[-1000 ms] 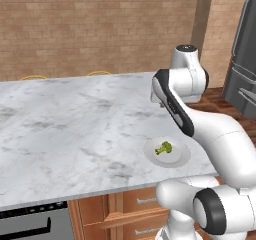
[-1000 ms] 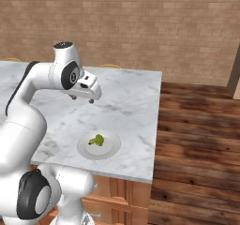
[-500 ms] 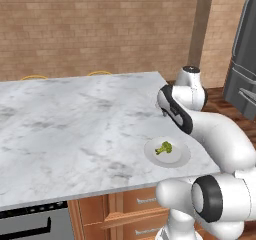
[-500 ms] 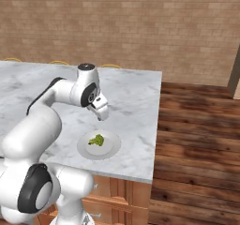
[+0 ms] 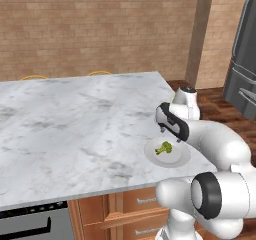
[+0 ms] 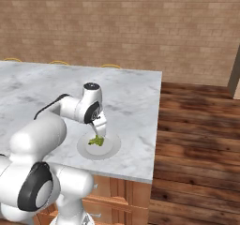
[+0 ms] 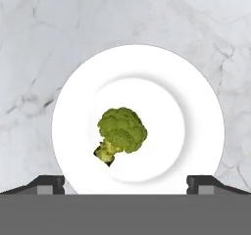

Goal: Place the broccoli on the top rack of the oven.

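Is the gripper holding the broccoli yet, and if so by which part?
Nothing is held. The gripper is open above the broccoli, which lies on the white plate.

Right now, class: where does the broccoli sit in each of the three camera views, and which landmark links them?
Left base view: broccoli right of centre, below the middle.
Right base view: broccoli left of centre, partly behind the hand.
Hand view: broccoli near the centre.
Shared landmark: the white plate under it, on the marble counter.

surface: marble counter (image 5: pixel 75 119) | on it: white plate (image 5: pixel 180 156)
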{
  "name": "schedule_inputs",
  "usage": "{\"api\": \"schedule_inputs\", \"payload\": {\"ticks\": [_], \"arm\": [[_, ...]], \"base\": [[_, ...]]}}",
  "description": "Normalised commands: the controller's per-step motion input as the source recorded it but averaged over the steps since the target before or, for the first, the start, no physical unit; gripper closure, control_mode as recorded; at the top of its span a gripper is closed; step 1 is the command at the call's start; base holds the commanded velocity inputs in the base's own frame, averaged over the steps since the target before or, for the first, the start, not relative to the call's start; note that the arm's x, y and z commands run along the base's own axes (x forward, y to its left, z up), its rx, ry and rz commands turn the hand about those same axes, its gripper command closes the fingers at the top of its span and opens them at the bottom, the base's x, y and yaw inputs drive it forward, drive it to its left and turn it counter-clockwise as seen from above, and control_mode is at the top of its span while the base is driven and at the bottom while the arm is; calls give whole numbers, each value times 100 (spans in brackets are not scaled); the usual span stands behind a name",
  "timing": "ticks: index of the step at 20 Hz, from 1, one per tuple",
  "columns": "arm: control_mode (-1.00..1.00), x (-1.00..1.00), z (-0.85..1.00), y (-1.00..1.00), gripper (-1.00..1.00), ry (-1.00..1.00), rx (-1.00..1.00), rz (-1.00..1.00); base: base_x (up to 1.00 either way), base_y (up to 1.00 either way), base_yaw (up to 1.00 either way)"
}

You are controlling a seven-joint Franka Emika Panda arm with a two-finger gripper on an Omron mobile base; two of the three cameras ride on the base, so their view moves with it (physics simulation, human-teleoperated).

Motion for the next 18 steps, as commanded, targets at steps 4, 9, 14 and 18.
{"api": "schedule_inputs", "payload": {"ticks": [4, 9, 14, 18], "arm": [[-100, 5, -63, 0, -100, 8, -1, 0], [-100, 15, -40, -6, -100, 1, -3, 0], [-100, 18, -22, -5, -100, 0, 0, 0], [-100, 16, -24, 0, -100, 0, 0, 0]], "base": [[0, 0, 0], [0, 0, 0], [0, 0, 0], [0, 0, 0]]}}
